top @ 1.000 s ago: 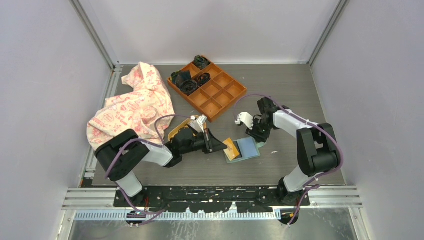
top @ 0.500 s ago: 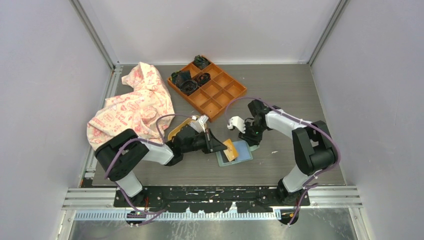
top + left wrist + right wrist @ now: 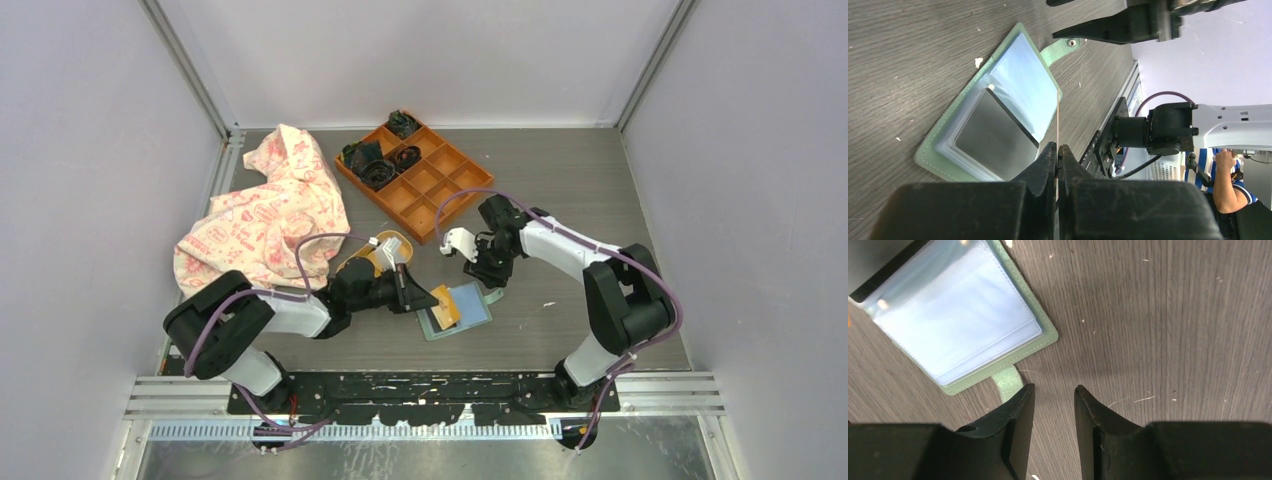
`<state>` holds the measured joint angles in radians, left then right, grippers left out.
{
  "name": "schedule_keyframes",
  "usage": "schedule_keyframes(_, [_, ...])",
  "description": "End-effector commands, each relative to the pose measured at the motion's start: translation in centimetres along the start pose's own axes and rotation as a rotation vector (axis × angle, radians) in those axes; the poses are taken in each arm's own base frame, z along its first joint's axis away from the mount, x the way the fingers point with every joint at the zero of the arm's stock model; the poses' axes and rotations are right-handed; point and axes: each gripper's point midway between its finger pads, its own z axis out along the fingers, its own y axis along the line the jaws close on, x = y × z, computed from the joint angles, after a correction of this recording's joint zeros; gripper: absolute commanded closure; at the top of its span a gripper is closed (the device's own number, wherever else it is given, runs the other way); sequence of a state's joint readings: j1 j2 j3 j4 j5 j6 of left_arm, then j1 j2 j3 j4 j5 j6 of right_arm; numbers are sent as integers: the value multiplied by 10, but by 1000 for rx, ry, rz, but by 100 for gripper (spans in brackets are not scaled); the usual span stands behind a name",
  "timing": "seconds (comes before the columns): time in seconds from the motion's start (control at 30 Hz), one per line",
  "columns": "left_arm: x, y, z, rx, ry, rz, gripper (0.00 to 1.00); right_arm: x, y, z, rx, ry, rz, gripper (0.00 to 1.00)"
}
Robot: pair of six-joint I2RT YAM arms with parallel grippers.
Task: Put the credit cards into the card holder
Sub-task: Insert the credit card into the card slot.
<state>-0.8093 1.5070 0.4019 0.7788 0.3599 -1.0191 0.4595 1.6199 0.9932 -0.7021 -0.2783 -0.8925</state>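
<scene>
The sage-green card holder (image 3: 468, 301) lies open on the table, blue lining up. A black credit card (image 3: 993, 137) sits in its clear sleeve and also shows in the right wrist view (image 3: 878, 260). My left gripper (image 3: 425, 300) is shut on a thin tan-orange leaf (image 3: 446, 306) standing up from the holder, seen edge-on in the left wrist view (image 3: 1057, 115). My right gripper (image 3: 490, 279) is open just past the holder's closing tab (image 3: 1007, 382), one finger over the tab. No pale grey-white card is in view.
An orange twelve-compartment tray (image 3: 415, 178) with dark items stands at the back. A patterned cloth (image 3: 265, 210) lies at the left. A yellow oval dish (image 3: 388, 250) sits behind my left arm.
Both grippers and the card holder have shifted left and a little nearer. The left gripper has kept hold of the tan-orange leaf.
</scene>
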Motion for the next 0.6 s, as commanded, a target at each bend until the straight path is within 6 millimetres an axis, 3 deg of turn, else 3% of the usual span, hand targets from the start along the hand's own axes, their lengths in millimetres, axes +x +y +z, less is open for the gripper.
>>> schedule_keyframes(0.0, [-4,-7,5,66,-16,-15,100,-13,5,-12,-21,-58,-36,59])
schedule_keyframes(0.17, [-1,-1,14,50,6,-55,100,-4,0,-6,-17,-4,-27,60])
schedule_keyframes(0.57, [8,19,13,-70,52,-99,100,6,0,4,-35,49,-16,60])
